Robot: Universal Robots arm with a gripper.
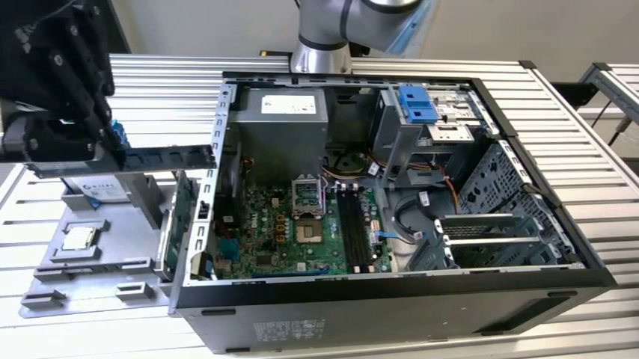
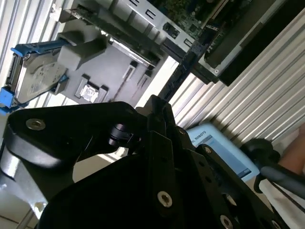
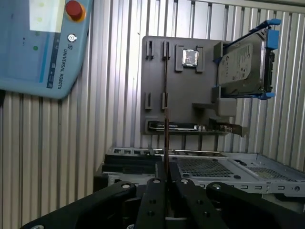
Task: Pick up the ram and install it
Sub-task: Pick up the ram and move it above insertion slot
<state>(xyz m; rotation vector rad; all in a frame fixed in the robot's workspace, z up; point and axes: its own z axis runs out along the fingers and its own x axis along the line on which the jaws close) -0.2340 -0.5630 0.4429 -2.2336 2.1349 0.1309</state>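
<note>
My gripper [image 1: 112, 153] hangs above the grey tray [image 1: 100, 265], at the exterior view's left of the open computer case [image 1: 399, 299]. It is shut on the ram [image 1: 170, 157] near its middle, a slim dark stick held level in the air, one end reaching toward the case's left wall. In the first wrist view the ram [image 3: 166, 133] shows edge-on, rising from between the fingers [image 3: 153, 191]. In the second wrist view the ram [image 2: 188, 59] runs out as a dark strip from the gripper [image 2: 159, 112]. Dark memory slots [image 1: 355, 221] lie on the motherboard [image 1: 280, 239].
On the tray [image 3: 181, 105] stand a hard drive [image 1: 100, 187] in a blue bracket, a square silver chip [image 3: 190, 57] and a green card [image 3: 190, 127] on edge. A pale blue control pendant [image 3: 43, 43] lies on the slatted table [image 1: 559, 329]. Drive cages and cables crowd the case's right half.
</note>
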